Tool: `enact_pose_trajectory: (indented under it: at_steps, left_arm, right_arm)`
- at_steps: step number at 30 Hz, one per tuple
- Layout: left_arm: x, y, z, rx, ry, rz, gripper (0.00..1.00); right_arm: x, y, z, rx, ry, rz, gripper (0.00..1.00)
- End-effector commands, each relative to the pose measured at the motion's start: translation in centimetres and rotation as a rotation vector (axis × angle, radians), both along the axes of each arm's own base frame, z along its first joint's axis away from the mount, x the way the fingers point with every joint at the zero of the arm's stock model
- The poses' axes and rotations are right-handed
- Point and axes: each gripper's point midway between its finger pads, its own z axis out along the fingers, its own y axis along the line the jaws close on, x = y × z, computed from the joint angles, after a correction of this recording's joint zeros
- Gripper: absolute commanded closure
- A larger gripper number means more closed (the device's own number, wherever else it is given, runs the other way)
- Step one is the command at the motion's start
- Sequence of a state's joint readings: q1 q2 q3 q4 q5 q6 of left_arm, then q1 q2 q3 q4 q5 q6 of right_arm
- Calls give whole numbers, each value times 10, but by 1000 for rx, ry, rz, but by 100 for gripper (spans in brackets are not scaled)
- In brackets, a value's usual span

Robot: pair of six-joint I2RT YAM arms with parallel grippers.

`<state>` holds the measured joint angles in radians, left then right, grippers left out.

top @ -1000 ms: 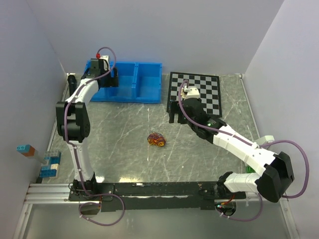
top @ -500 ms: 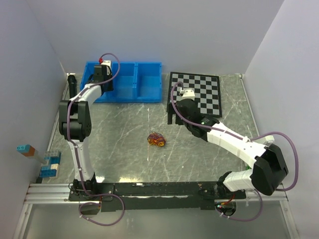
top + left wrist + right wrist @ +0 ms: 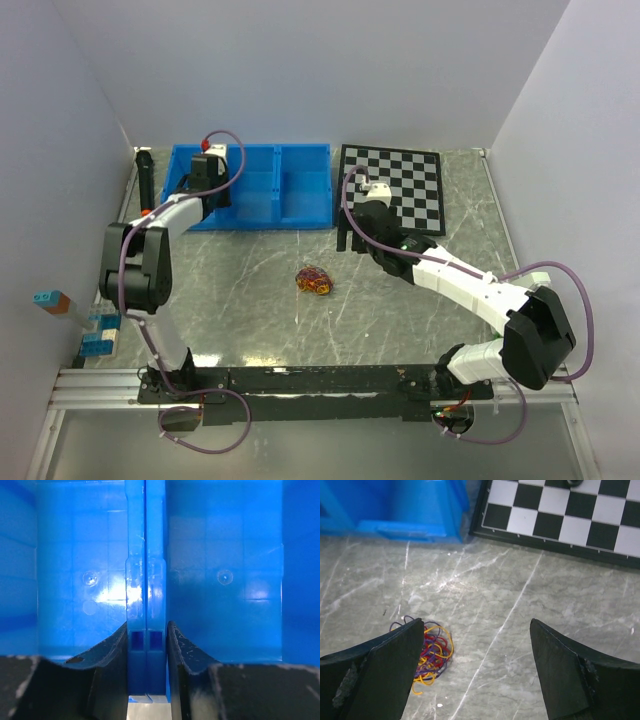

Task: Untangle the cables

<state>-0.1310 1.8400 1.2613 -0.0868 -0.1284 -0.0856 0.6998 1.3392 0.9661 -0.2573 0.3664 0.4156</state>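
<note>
Blue bin (image 3: 300, 190): my outstretched left gripper (image 3: 146, 626) pinches its left divider (image 3: 146, 570). My right gripper (image 3: 476, 625) hangs wide open near the cables (image 3: 432, 652).

Here we go: right gripper (image 3: 476, 630) jaws spread wide above grey marble table (image 3: 545, 590). cables (image 3: 434, 652), red-yellow-purple tangle, partly tucked behind one finger. Beyond cables: blue bin (image 3: 395, 505), checkerboard (image 3: 560, 515) farther across.

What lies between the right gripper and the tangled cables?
Nothing but bare grey marble tabletop. In the top view, the right gripper and the cable tangle have only that surface between them.
</note>
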Motion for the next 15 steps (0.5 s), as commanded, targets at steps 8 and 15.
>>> enact_pose_trajectory:
  at_steps: [8, 15]
  left_arm:
    - [-73, -22, 18, 64, 7, -169, 82]
    - [-114, -30, 13, 88, 18, -261, 83]
  right_arm:
    - [-10, -12, -9, 24, 47, -91, 9]
    - [1, -17, -7, -48, 105, -184, 11]
